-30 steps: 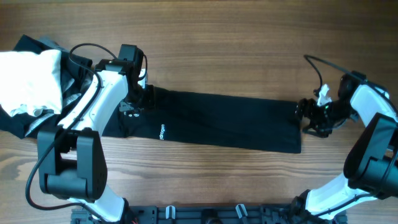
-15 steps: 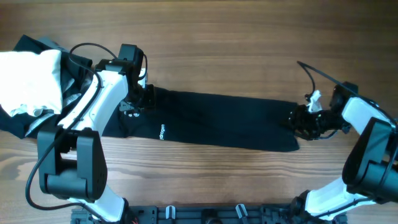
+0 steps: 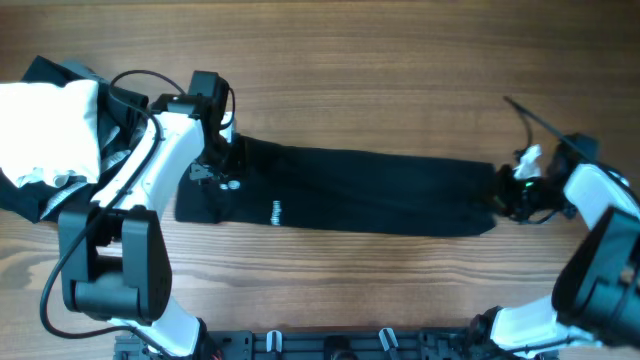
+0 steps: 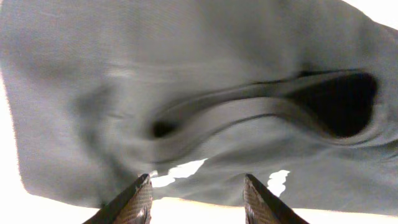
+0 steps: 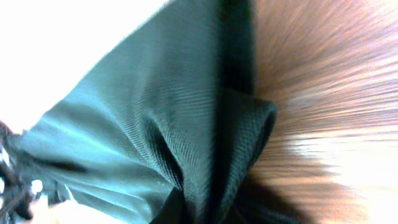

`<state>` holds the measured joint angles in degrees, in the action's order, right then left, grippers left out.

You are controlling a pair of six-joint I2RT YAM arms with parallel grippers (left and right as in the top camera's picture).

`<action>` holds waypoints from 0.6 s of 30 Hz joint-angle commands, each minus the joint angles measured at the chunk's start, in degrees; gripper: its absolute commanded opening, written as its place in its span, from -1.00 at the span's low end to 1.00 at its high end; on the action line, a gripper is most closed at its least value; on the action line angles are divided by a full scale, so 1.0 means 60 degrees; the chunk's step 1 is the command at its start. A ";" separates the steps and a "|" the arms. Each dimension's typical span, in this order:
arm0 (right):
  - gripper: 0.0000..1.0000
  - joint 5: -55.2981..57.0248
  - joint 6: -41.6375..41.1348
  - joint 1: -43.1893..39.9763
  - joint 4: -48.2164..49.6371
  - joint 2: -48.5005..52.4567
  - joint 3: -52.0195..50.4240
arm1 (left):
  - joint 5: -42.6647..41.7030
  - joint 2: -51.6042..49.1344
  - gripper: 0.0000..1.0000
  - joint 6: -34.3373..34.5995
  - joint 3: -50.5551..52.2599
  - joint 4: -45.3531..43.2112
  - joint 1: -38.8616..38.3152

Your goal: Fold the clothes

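Observation:
A long black garment [image 3: 370, 190] with small white lettering [image 3: 275, 211] lies stretched across the middle of the table. My right gripper [image 3: 508, 192] is shut on its right end, and the right wrist view shows the dark fabric [image 5: 186, 124] bunched into a fold right at the jaws. My left gripper [image 3: 222, 170] hovers over the garment's left end. In the left wrist view it [image 4: 196, 180] stands open, with wrinkled fabric [image 4: 199, 74] just beyond the fingertips [image 4: 144, 186] and nothing between them.
More clothes are heaped at the far left: a white piece [image 3: 50, 130] on top of black fabric [image 3: 30, 200]. Bare wooden table [image 3: 400, 70] lies behind and in front of the garment. The arm bases stand along the front edge.
My right gripper closed on the garment's right end and drew back to the right. The whole garment slid right with it, lettering included. The left arm stayed in place.

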<state>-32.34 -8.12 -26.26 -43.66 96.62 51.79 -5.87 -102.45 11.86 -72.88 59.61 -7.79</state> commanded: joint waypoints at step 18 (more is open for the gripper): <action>-0.91 0.2499 -0.0641 0.2200 -0.0313 -0.2193 0.1468 | -0.0124 0.1792 0.20 -0.0011 -0.1836 0.1151 0.0211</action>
<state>-18.35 -10.26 -17.67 -46.74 83.99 59.77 -5.91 -92.38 11.86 -82.89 66.24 -6.68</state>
